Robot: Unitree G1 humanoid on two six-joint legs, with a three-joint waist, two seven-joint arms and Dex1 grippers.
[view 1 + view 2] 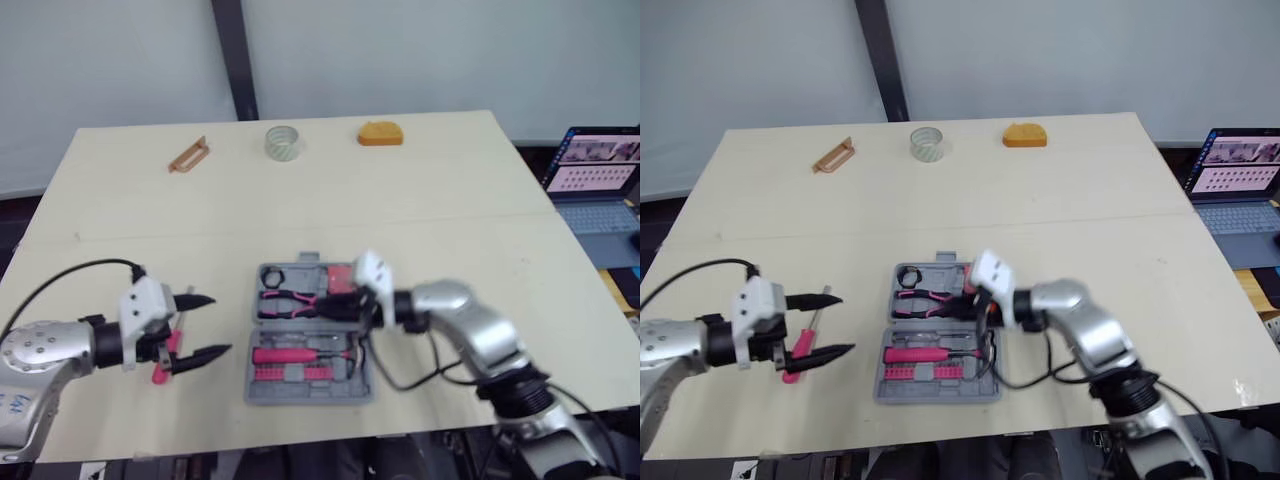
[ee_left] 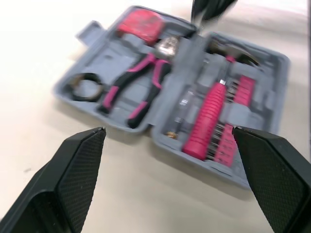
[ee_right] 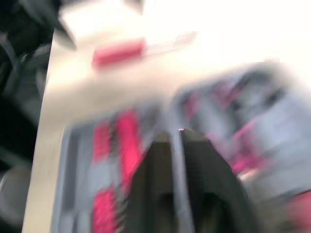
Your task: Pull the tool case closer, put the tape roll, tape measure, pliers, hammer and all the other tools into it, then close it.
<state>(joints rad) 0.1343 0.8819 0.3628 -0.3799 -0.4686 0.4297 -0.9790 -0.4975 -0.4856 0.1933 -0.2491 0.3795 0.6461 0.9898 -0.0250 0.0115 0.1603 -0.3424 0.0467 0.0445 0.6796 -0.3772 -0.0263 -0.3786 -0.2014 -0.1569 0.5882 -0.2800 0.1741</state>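
The pale wooden table [image 1: 450, 200] takes up most of the head views, and an open laptop [image 1: 600, 175] sits off its edge at the right of the frame. The grey tool case [image 2: 109, 56] lies opened flat at lower centre, near the bottom table edge. The right gripper [image 1: 345, 305] reaches in from the lower right and hangs over the upper right part of the case. In the blurred right wrist view its fingers [image 3: 199, 184] appear pressed together, with only a thin seam between them and nothing seen between. The left gripper [image 1: 218, 325] is at lower left, just beside the case and pointing at it, with its fingers [image 2: 82, 165] spread wide and nothing held. The pink-handled hammer [image 2: 209, 114] is seated in the lower half of the case, above a row of pink bits [image 1: 300, 374]. The pink-and-black pliers [image 2: 138, 90] lie in the upper half, with a black ring [image 2: 85, 87] at the upper left corner and a red item [image 2: 141, 22] at the upper right. A pink screwdriver [image 1: 800, 345] lies on the table at the left gripper; contact cannot be determined. Along the top edge of the table, well apart from the case, are a wooden item [image 1: 189, 154] at upper left, the clear tape roll [image 1: 284, 142] at centre, and an orange item [image 1: 381, 133] to its right.
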